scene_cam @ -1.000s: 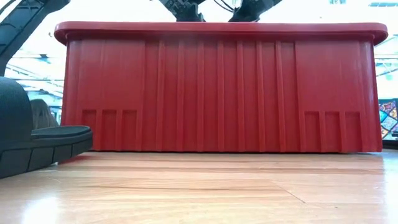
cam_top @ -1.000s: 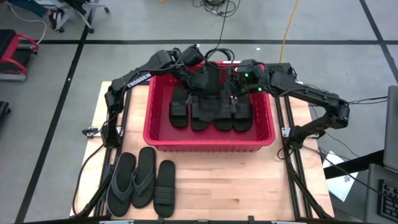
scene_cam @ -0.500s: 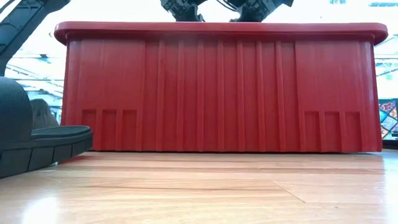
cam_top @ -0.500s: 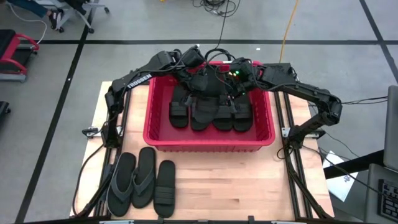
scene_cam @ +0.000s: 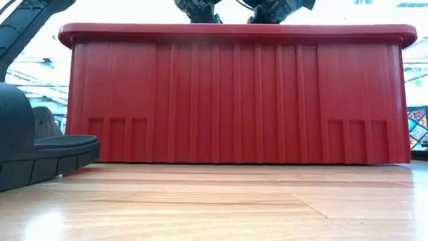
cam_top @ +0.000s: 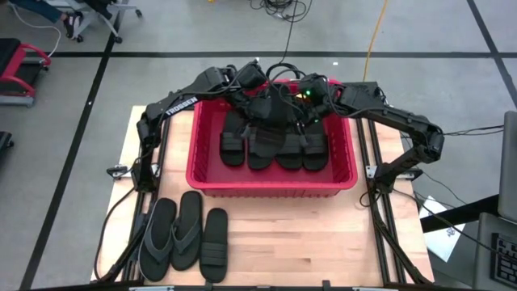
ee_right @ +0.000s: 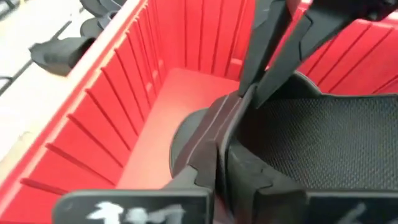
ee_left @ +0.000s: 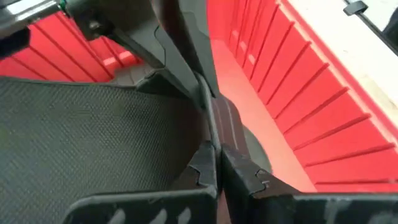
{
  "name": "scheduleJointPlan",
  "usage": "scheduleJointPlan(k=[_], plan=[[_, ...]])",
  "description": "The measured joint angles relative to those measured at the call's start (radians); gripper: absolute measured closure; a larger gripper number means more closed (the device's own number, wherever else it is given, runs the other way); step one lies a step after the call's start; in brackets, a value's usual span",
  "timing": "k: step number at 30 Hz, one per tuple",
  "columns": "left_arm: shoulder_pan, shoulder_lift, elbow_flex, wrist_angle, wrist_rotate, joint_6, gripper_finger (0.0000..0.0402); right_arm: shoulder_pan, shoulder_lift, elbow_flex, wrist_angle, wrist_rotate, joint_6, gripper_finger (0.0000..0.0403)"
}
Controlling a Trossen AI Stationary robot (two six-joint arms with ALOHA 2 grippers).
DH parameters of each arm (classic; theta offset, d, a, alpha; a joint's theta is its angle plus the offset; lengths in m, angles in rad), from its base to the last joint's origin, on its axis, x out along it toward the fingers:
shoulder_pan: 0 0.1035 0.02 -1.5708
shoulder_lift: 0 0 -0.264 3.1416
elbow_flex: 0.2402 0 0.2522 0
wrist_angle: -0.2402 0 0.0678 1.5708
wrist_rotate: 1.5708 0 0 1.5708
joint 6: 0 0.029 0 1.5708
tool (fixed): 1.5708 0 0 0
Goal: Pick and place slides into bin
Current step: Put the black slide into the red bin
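Red bin (cam_top: 213,184) holds four slides (cam_top: 275,149); three lie on the table (cam_top: 323,242).

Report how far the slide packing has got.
Done: four black slides lie side by side in the red bin. In hand: both grippers, left and right, are over the bin's far end with jaws shut, each on the edge of a black sandal. Left: one black slide and the grey flip-flop pair on the table.

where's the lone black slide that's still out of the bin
In the high view the slide lies on the table's near left corner, right beside the flip-flop pair.
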Motion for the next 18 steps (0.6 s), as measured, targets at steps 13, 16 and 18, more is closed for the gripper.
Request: scheduleJointPlan(k=[13,16,18], plan=[[0.002,-0.002,0.001,0.090,0.005,-0.168,0.0335,-0.084,-0.008,-0.003,-0.236,-0.089,-0.089,0.0400],[-0.005,-0.002,0.001,0.084,0.015,-0.183,0.0298,-0.116,-0.013,-0.002,-0.290,-0.087,-0.133,0.0401],[-0.006,-0.002,0.001,0.083,0.013,-0.192,0.0273,-0.137,-0.012,-0.002,-0.312,-0.079,-0.149,0.0401]])
